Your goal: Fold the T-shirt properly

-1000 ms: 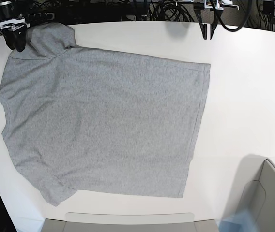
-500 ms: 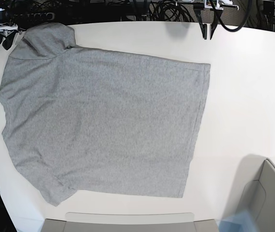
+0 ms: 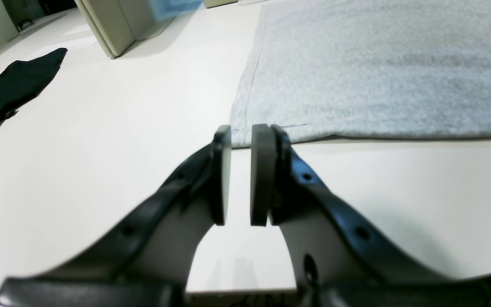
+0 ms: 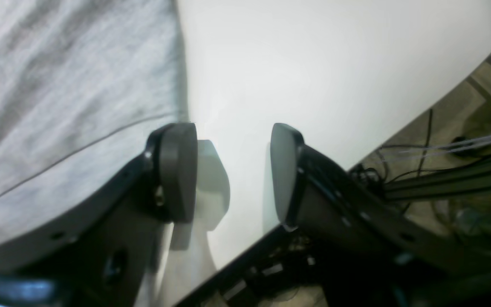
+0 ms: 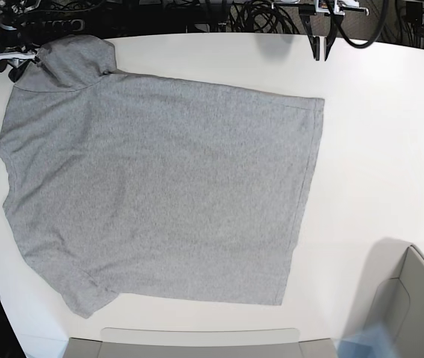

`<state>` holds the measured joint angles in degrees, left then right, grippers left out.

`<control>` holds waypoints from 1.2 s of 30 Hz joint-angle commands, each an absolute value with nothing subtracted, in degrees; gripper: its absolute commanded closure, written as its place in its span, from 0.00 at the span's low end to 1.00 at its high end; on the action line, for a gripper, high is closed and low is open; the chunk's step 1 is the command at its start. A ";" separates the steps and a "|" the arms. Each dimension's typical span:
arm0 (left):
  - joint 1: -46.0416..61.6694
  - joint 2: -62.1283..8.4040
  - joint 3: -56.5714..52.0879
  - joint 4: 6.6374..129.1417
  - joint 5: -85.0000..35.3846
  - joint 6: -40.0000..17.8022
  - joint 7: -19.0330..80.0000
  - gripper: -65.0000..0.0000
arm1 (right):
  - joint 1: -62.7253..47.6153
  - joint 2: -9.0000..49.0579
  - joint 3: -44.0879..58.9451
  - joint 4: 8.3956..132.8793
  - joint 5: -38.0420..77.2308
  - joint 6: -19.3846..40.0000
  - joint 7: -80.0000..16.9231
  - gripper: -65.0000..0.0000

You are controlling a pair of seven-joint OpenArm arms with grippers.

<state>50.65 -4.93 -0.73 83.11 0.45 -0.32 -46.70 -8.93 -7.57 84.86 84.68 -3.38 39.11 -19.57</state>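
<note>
With its jaws spread, the right pincer (image 4: 233, 175) is located at the sleeve edge of the grey T-shirt (image 5: 160, 179), near one worktop (image 5: 369, 171) corner. The left pincer (image 3: 241, 175), slightly spread, hovers beyond the hem corner. The garment lies flat, plain side up.

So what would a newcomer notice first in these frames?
The big grey T-shirt, spread flat across the white table, its straight hem towards the base view's right. Then the two dark grippers at that view's top: the right at the shirt's sleeve corner, the left over bare table.
</note>
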 commanded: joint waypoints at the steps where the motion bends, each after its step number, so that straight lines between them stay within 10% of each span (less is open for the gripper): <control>1: 51.56 -5.05 -0.66 83.74 0.40 -0.22 -48.40 0.85 | -9.10 -8.22 85.00 87.25 -2.77 40.00 -18.59 0.57; 36: 50.33 -5.23 4.18 83.65 0.48 -0.22 -44.18 0.85 | 4.18 -9.00 85.00 99.03 -14.64 40.00 -18.59 0.57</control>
<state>49.39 -5.08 4.34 83.00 0.45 -0.30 -42.41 3.66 -9.76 84.97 97.97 -16.23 39.11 -20.12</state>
